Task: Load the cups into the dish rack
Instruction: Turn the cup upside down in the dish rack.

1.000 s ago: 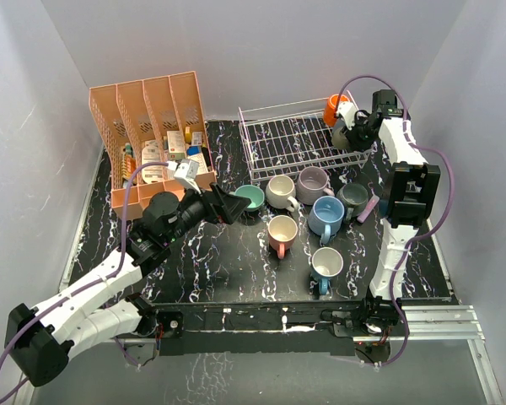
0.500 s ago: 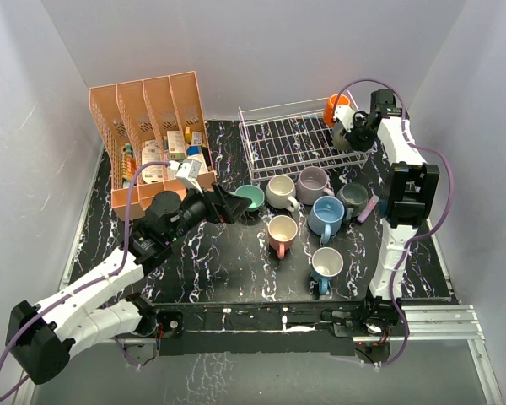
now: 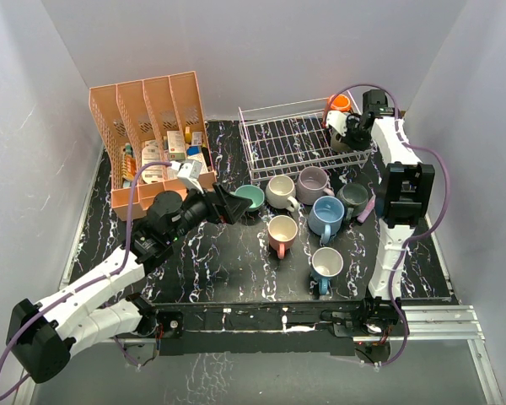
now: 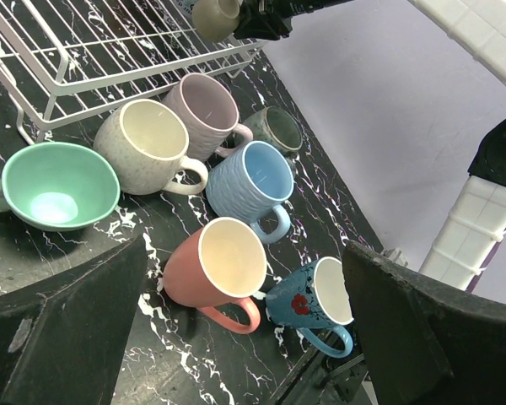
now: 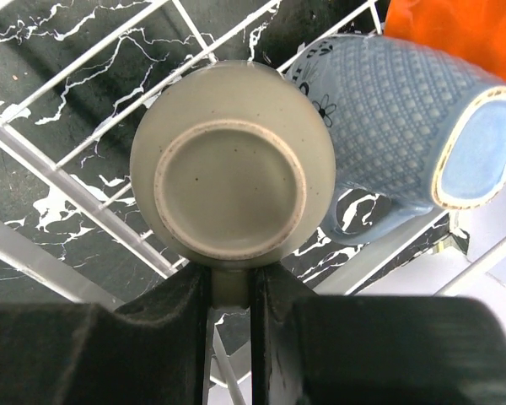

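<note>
Right gripper (image 5: 230, 291) pinched tight on handle of olive mug (image 5: 230, 173); we see it base-up over far right corner of dish rack (image 5: 59, 143), beside blue embossed mug (image 5: 388, 118) lying there. Left gripper (image 3: 226, 205) spread wide near teal mug (image 4: 55, 186); other cups (image 4: 244, 181) loose on table (image 3: 236, 270). We judge glazed ceramic rigid, weighty, slick, chippable; round body, handle safest hold

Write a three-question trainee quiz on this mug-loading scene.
1. True or false: the left jaws are shut on the teal mug.
2. Which mug do the right jaws hold? A pink mug; B olive mug; C lilac mug.
3. How many mugs sit on the table outside the dish rack?
Key: 1 false, they are open; 2 B; 3 seven.
</note>
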Robot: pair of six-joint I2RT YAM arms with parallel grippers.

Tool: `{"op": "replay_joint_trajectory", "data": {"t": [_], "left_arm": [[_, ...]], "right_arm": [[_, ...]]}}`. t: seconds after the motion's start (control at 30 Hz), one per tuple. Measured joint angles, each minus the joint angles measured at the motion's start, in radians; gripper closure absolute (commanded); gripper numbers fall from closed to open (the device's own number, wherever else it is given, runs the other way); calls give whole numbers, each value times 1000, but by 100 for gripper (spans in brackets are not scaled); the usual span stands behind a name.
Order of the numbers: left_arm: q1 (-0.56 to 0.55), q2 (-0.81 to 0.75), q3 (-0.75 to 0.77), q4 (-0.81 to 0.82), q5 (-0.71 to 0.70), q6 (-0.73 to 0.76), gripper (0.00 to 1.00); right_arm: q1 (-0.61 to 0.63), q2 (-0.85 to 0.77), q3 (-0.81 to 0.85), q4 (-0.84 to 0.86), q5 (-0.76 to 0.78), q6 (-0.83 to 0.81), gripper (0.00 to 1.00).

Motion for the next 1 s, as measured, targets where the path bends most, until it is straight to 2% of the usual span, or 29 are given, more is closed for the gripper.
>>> {"op": "replay_joint_trajectory", "data": {"t": [0.13,0.37,1.0], "left_arm": [[0,-12,-12,-3,-2,0,3],[0,-23,-14,-10,-2,0,3],[0,-23,-14,-11,-2,0,3]], "right_arm": [[16,2,1,0,19,-6,86],[29,35,16,8,41,-10,86],[29,63,45,29,78,-4,65]]}}
